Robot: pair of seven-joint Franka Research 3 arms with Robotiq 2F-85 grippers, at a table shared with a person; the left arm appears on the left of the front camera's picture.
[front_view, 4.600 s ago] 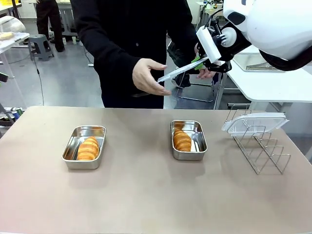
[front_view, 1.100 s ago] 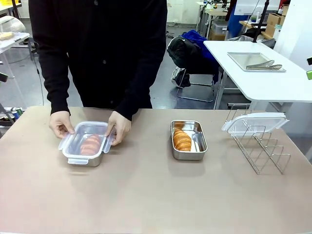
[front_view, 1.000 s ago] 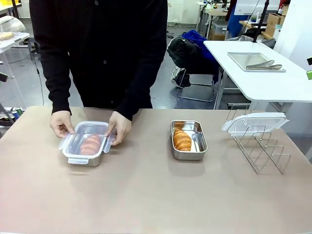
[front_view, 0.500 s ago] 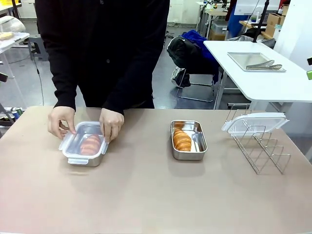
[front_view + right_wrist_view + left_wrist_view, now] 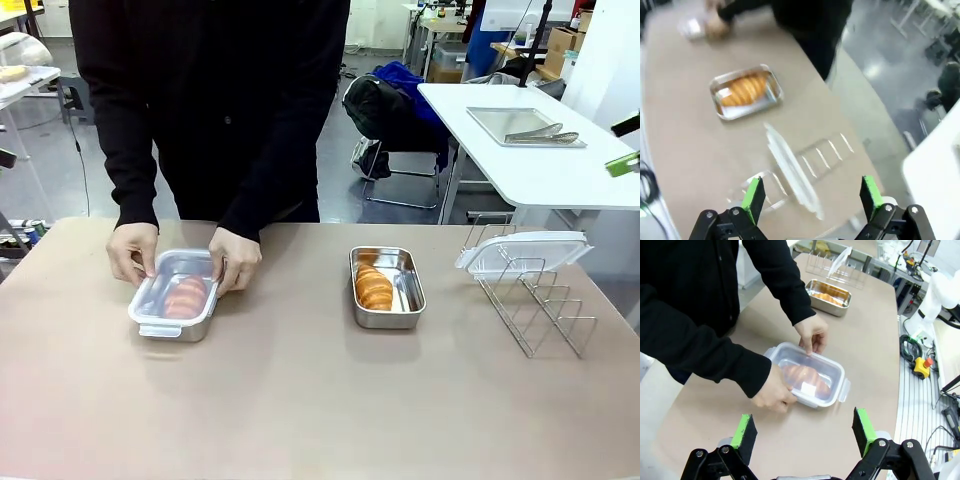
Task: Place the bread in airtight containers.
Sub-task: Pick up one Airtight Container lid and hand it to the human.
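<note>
The left steel pan (image 5: 172, 300) holds a croissant (image 5: 184, 297) under a clear clip lid (image 5: 807, 377), and the person's two hands (image 5: 235, 258) hold the lid's left and right sides. A second croissant (image 5: 374, 288) lies in the uncovered right pan (image 5: 403, 298), which the right wrist view also catches as a steel pan (image 5: 771, 82). Another clear lid (image 5: 523, 251) rests on the wire rack (image 5: 540, 305). My left gripper (image 5: 805, 431) hangs open high, short of the lidded pan. My right gripper (image 5: 811, 197) is open above the rack, and its green pad (image 5: 622, 163) pokes in at the front view's right edge.
A white side table (image 5: 520, 170) behind the rack carries a flat metal tray with tongs (image 5: 525, 126). The person stands at the table's far left side. Bare tabletop (image 5: 300, 410) stretches along the near side.
The lid my right gripper held went to the person and now covers the left pan. The hands are now at its sides. My right gripper's pad came in at the right edge.
</note>
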